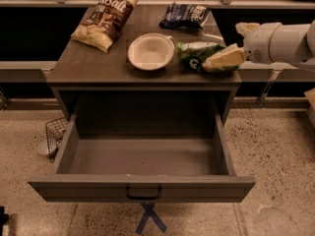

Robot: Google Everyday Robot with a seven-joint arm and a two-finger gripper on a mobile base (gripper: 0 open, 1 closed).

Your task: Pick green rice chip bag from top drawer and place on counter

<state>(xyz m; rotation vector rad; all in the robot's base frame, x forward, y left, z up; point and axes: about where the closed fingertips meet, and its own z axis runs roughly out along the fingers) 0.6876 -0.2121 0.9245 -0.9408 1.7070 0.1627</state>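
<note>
We see a white bowl (150, 50) on the grey-brown table (83, 65). Right of the bowl: green rice chip bag (194, 53) with a white patch and dark logo, cream gripper finger at it. Behind the bowl: brown-cream bag (104, 18) to the left, dark blue bag (184, 14) to the right. Below: grey drawer (142, 191), black handle (143, 194).
</note>
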